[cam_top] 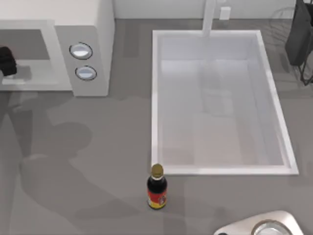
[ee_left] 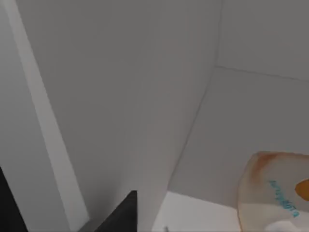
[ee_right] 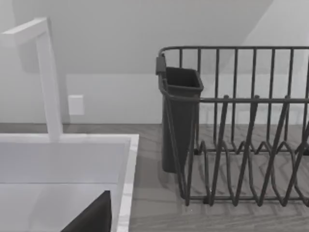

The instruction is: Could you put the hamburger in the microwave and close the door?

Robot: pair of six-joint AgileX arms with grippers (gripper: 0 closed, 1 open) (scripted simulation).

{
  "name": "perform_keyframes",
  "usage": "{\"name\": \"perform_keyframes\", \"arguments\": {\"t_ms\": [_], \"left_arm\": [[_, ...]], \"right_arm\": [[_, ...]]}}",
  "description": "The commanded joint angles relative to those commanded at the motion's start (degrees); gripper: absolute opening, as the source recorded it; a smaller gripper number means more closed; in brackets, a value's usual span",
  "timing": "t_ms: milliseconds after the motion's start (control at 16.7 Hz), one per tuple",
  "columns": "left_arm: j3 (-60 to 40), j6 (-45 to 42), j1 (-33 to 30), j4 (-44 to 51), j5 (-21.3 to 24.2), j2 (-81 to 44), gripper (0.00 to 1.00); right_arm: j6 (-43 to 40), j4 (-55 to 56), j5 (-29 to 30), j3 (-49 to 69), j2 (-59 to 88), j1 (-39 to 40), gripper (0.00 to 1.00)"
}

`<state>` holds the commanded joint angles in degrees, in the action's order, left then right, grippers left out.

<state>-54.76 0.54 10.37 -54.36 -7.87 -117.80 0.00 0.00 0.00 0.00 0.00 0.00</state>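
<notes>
The white microwave (cam_top: pixel 93 29) stands at the back left, its two dials facing the front. Its grey cavity is uncovered, and the door is out of view. My left gripper (cam_top: pixel 6 61) reaches into the cavity at the left edge of the top view. In the left wrist view the hamburger (ee_left: pixel 275 193), pale cream with orange-brown patches, lies close in front of the camera against the grey cavity wall (ee_left: pixel 120 96). I cannot tell whether it is held. My right gripper (cam_top: pixel 301 34) is out of the top view, facing the dish rack.
A white sink (cam_top: pixel 156 98) with a faucet (cam_top: pixel 210 17) fills the middle. A dark red-labelled bottle (cam_top: pixel 157 188) stands in front of the sink. A wire dish rack (ee_right: pixel 241 145) with a dark cup holder (ee_right: pixel 178 121) sits at the back right. A metal appliance (cam_top: pixel 266 226) is at the front right.
</notes>
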Motion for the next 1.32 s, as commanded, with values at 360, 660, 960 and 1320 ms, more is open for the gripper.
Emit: {"name": "perform_keyframes", "arguments": {"t_ms": [360,660,960,1320], "left_arm": [[5.98,-0.11,-0.04,-1.69,1.22,2.92,1.00],[11.53,-0.38,0.31,-2.42,2.60,5.19,1.00],[17.60,-0.86,1.20,-2.82,4.32,7.26,1.00],[25.34,-1.78,2.74,-3.24,6.57,9.87,1.00]], "right_arm": [[0.00,0.00,0.00,0.00,0.00,0.00,1.00],[0.00,0.00,0.00,0.00,0.00,0.00,1.00],[0.00,0.00,0.00,0.00,0.00,0.00,1.00],[0.00,0.00,0.00,0.00,0.00,0.00,1.00]]}}
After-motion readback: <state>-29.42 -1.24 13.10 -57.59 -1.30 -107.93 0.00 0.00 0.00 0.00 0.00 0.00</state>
